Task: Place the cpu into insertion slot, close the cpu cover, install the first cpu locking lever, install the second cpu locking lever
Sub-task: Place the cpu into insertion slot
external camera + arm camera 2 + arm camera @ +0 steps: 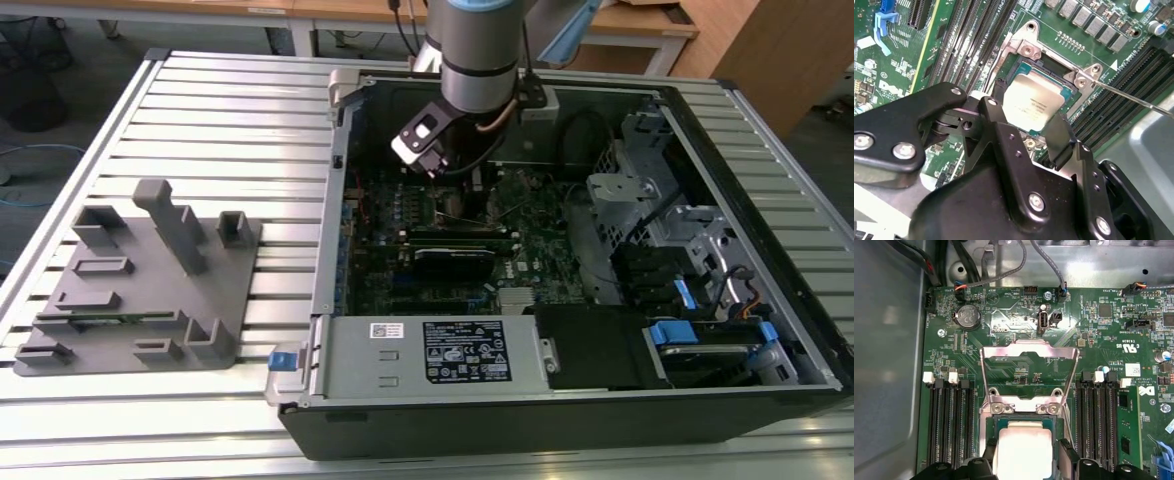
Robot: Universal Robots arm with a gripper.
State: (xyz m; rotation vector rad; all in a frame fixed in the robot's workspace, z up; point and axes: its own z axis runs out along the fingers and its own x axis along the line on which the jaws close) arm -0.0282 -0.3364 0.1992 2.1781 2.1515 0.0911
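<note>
Fingers [1059, 140] are gripping the chip [1031, 102] over the socket [1046, 64], the cover [1029, 346] standing open, memory slots [949, 425] flanking both sides.

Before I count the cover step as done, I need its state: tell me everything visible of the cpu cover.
The cpu cover is a thin, shiny silver metal frame with a large square cut-out; green board shows through it in the first wrist view. It stands open, folded back from the cpu, which lies uncovered beside its hinge edge. Two screwed tabs hold that edge.
</note>
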